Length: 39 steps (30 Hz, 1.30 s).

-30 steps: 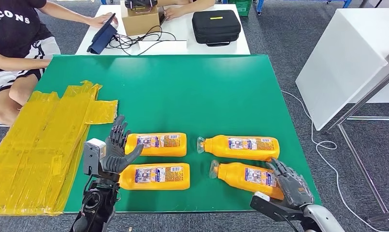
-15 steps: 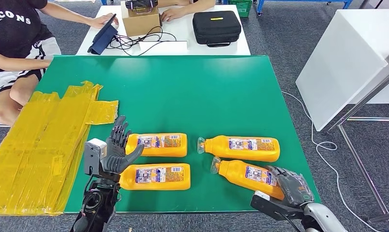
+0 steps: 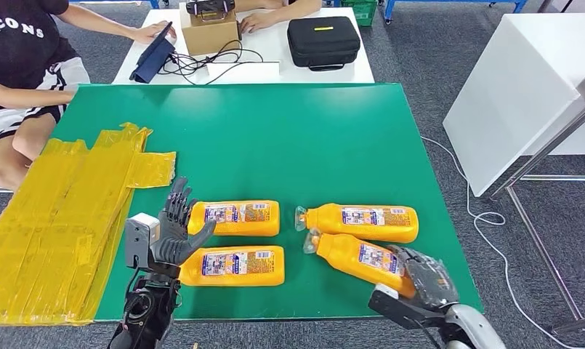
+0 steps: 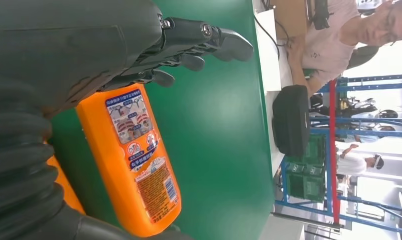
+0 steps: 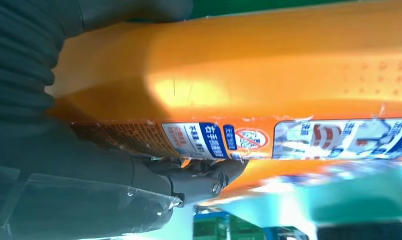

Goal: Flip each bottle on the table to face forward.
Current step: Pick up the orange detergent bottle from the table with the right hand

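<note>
Four orange bottles lie on their sides on the green table [image 3: 289,138], labels up. My right hand [image 3: 427,276] grips the base of the near right bottle [image 3: 351,254], which is tilted, its cap end close to the far right bottle [image 3: 362,222]. In the right wrist view my fingers [image 5: 199,182] wrap under this bottle [image 5: 268,85]. My left hand [image 3: 174,225] is open, fingers spread, at the cap ends of the far left bottle [image 3: 235,217] and the near left bottle [image 3: 231,265]. The left wrist view shows its fingers [image 4: 189,45] above the far left bottle [image 4: 134,160].
Crumpled yellow sheets [image 3: 64,211] cover the table's left part. A person [image 3: 20,58] sits at the far left. Behind stands a white table [image 3: 275,51] with a black case [image 3: 324,40], a cardboard box [image 3: 211,29] and cables. A white cabinet [image 3: 522,87] stands to the right.
My right hand has closed on the near right bottle's base, and the bottle has swung, its cap end moving left and toward the far right bottle. The left hand has stayed put.
</note>
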{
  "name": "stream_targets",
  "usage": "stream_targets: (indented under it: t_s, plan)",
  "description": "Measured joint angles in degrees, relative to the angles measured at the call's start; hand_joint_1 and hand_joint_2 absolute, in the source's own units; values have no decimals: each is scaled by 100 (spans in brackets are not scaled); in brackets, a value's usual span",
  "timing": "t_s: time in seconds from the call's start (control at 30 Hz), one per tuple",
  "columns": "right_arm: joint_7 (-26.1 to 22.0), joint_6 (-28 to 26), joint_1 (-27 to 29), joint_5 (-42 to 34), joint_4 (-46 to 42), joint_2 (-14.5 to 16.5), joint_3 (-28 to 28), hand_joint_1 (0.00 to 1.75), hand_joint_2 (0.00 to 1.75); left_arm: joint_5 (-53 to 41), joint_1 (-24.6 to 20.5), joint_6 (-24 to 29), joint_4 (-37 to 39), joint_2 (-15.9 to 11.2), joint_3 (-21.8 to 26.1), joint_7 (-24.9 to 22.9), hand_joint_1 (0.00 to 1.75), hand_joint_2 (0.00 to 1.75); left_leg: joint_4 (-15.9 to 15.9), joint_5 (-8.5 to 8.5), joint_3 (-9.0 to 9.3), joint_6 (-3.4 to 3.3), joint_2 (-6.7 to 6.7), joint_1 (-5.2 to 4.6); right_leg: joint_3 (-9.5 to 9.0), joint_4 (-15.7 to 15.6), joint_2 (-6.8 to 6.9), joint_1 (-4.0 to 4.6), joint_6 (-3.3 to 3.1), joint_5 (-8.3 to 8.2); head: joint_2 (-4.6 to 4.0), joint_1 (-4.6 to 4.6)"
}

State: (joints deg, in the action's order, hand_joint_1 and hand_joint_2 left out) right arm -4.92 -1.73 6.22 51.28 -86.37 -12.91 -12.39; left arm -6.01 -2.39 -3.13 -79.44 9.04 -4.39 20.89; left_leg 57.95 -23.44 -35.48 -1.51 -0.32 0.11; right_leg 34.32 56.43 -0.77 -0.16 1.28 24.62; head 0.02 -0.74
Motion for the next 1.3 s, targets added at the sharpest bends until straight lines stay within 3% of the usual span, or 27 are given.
stream_targets:
  t_s: [0.2,0.67,0.87,1.07,1.3]
  plan:
    - [-432,-412,16,-524,-98,512,96,175,175,-67,106,13,-143,30,1,25,0,175,0,2,-10,7,-9,7,4,3,7,8,-8,8,0,2]
    - [-585,-527,-10,-721,-107,668,107,175,175,-86,106,13,-195,41,-2,23,0,175,0,-1,-10,9,-7,7,5,3,7,8,-9,9,0,2]
    - [-915,-826,-125,-1098,-109,1126,106,175,175,-140,138,15,-346,45,-5,18,0,175,0,-5,-15,9,-9,5,8,3,9,6,-12,15,0,2]
    - [-1465,-1063,-452,-2405,-57,1417,91,175,175,-264,175,64,-516,38,-80,55,0,175,0,-5,-17,9,-7,5,10,3,9,6,-12,14,0,2]
    - [-1782,-1054,-1071,-2872,463,1540,-130,175,175,-806,337,-195,-1091,-67,-515,91,0,175,0,-4,-18,9,-9,5,12,4,10,6,-13,14,0,2]
